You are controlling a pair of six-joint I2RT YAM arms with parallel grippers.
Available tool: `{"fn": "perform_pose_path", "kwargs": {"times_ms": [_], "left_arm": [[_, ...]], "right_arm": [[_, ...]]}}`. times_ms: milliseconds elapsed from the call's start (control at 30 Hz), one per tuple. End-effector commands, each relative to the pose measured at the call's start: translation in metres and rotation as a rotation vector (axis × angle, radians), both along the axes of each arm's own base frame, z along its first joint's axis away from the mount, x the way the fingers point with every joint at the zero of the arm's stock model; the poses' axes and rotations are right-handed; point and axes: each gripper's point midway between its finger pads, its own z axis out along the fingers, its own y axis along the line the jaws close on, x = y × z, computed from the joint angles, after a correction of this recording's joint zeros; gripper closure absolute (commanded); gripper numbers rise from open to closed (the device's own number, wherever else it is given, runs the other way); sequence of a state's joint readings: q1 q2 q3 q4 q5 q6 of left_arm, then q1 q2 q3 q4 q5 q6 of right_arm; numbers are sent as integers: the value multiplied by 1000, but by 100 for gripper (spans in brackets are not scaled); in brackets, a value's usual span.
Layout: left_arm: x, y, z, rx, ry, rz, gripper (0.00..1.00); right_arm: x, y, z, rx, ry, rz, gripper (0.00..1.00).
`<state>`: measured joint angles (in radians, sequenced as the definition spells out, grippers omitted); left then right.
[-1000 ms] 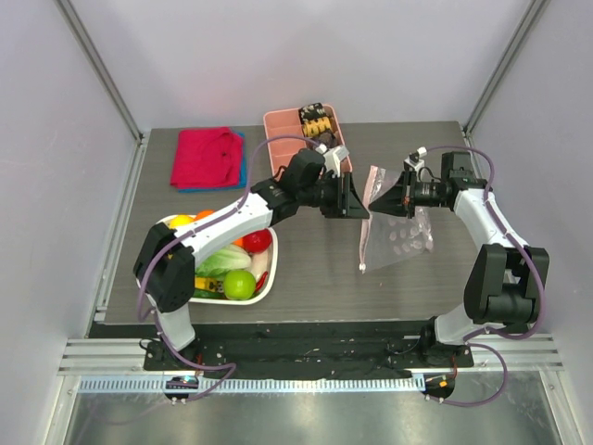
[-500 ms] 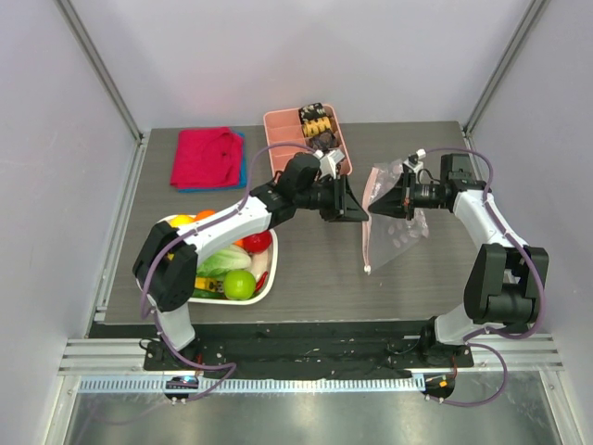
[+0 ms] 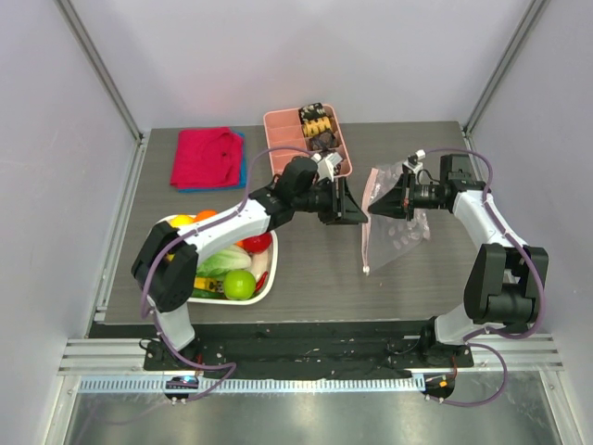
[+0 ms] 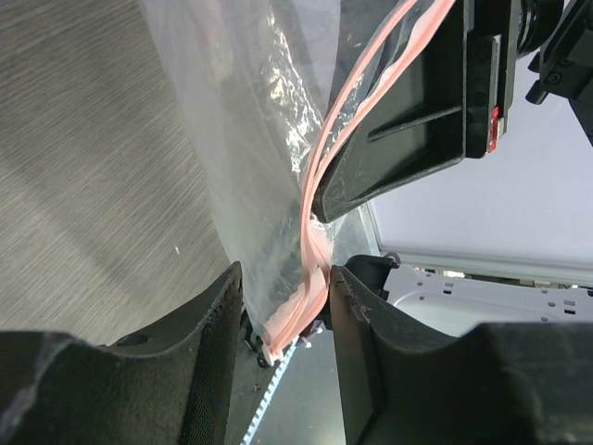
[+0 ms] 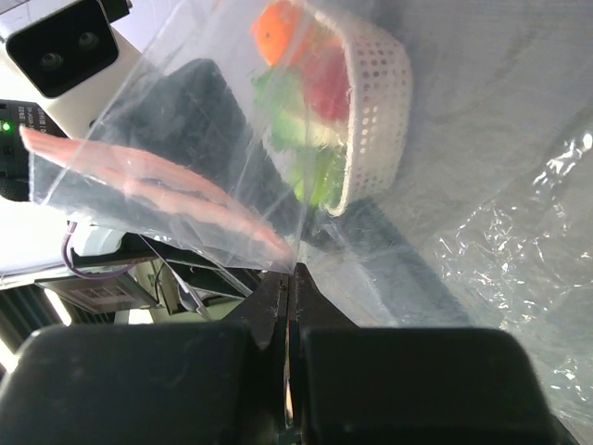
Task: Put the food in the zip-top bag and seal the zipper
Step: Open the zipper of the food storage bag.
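Clear crinkled zip-top bag (image 3: 398, 236) hangs pinched in right gripper (image 5: 289, 278); left gripper (image 4: 285, 297) gapes around pink zipper (image 4: 315, 232).

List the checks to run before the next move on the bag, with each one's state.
1. Right pincer shut on the zip-top bag near its top edge: ok.
2. Bag held up off the table: ok.
3. Zipper lies between the left pincer fingers: ok.
4. Left pincer clamped on the zipper: not ok, jaws apart.
5. Bag mouth opened wide enough: not ok.
6. Food in the bag: not ok, it lies in the white mesh basket.
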<state>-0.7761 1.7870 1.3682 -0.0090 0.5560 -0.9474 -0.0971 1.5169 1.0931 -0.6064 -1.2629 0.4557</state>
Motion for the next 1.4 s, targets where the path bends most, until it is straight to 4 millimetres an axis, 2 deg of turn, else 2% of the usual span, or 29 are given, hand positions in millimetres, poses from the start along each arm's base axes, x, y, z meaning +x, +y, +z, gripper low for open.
{"fn": "perform_pose_path", "kwargs": {"times_ms": [0,300,467,567,667,767,1133,1367], "left_arm": [[-6,3,34,-85,-50,-17,57],[-13,5,46,-139,-62,-53,57],[-4,13,35,-134,-20,-15,61],[3,18,43,-166,-30,-2,60],[-1,19,46,-165,-47,-18,58],[0,20,43,-151,-48,-11,58],[-4,4,39,-115,-67,-31,63],[-5,4,32,-108,-58,-39,69]], "right_arm": [[-3,3,10,14,-28,12,99],[-3,3,6,17,-14,11,99],[-4,3,9,30,-16,17,99],[-5,4,9,29,-17,17,99],[-4,4,9,29,-16,16,99],[-3,3,9,25,-17,12,99],[-6,10,15,26,-31,25,99],[-9,11,16,36,-25,30,99]]}}
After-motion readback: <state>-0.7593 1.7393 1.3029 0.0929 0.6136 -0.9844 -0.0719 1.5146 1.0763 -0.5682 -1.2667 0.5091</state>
